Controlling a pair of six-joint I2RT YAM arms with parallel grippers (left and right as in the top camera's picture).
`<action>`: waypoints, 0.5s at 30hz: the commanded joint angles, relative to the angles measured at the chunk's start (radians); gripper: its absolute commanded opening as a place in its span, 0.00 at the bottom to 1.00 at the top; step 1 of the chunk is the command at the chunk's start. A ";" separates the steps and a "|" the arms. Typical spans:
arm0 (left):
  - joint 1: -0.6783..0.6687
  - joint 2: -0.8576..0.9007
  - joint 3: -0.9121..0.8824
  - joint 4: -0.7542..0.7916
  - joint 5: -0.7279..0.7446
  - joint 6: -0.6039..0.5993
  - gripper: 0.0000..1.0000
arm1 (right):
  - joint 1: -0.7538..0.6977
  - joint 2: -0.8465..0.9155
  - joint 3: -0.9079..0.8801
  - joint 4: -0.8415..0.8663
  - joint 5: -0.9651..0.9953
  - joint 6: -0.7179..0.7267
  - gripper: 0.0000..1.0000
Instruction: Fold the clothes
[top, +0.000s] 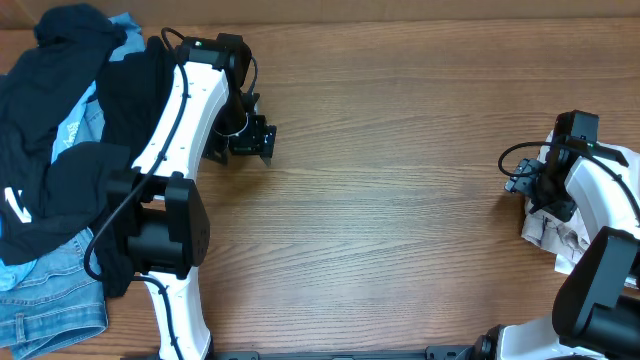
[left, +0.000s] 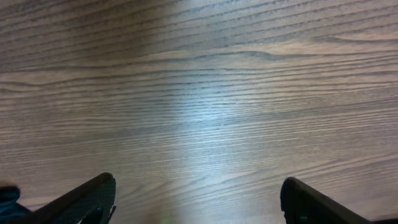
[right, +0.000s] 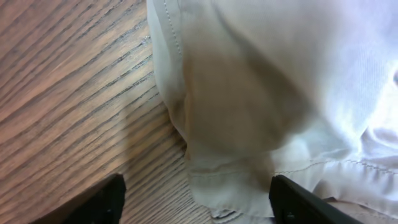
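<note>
The light beige shorts (top: 555, 232) lie bunched at the table's right edge, mostly under my right arm. In the right wrist view the shorts (right: 261, 93) fill the upper right, a stitched hem between my fingers. My right gripper (top: 528, 186) (right: 198, 198) is open, its fingers straddling the cloth's edge. A pile of black, light-blue and denim garments (top: 55, 150) lies at the far left. My left gripper (top: 262, 142) (left: 198, 199) is open and empty over bare wood, right of the pile.
The wooden table (top: 390, 200) spans the view between the two arms. Denim jeans (top: 40, 300) hang at the front left corner. A scrap of blue cloth (left: 7, 198) shows at the left wrist view's lower left edge.
</note>
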 joint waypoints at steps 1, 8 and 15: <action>-0.007 -0.011 0.010 -0.008 0.012 0.012 0.88 | 0.001 0.009 -0.011 0.008 0.019 0.013 0.75; -0.007 -0.011 0.010 -0.024 0.012 0.011 0.88 | 0.001 0.014 -0.044 0.042 0.019 0.039 0.65; -0.007 -0.011 0.010 -0.040 0.011 0.011 0.88 | 0.001 0.014 -0.034 0.020 0.019 0.039 0.23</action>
